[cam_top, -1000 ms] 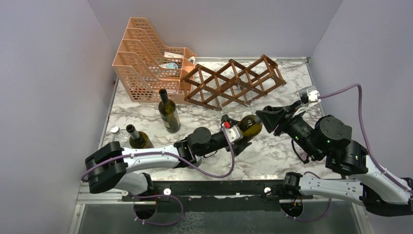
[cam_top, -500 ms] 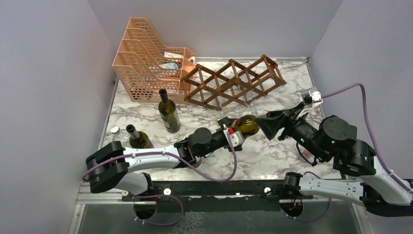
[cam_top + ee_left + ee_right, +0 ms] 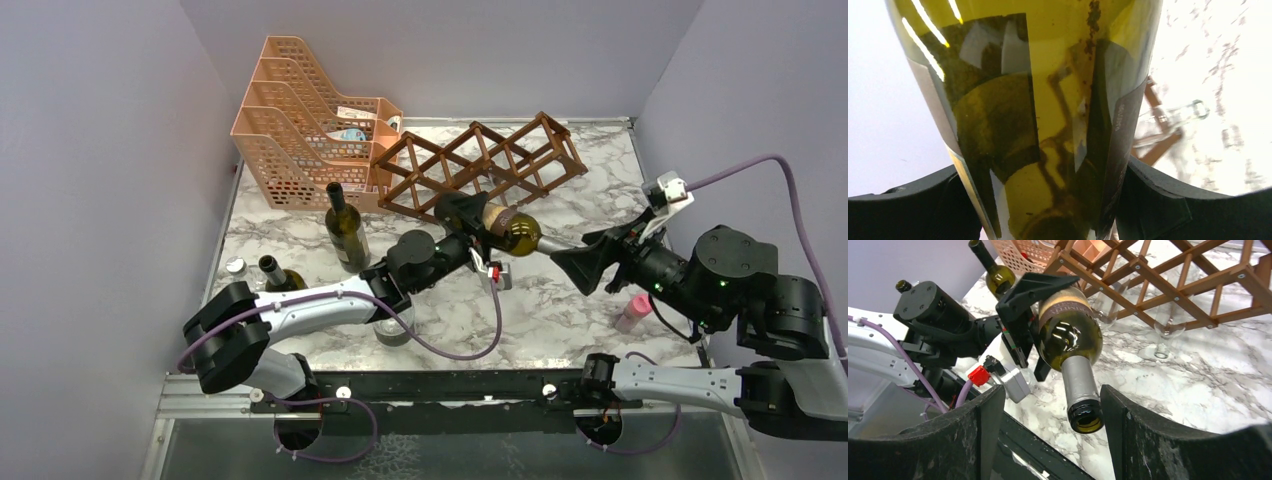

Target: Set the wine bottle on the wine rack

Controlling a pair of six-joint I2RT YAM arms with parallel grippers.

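Top external: left gripper gripped bottle at rack front edge; right gripper gaped wide, neck loose between its fingers.

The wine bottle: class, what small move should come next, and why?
Probably the left gripper should ease the wine bottle base-first toward the nearest opening of the wine rack. It is shut on the bottle's body, the base faces the rack just behind it, and the right gripper stands open at the neck's end, not gripping.
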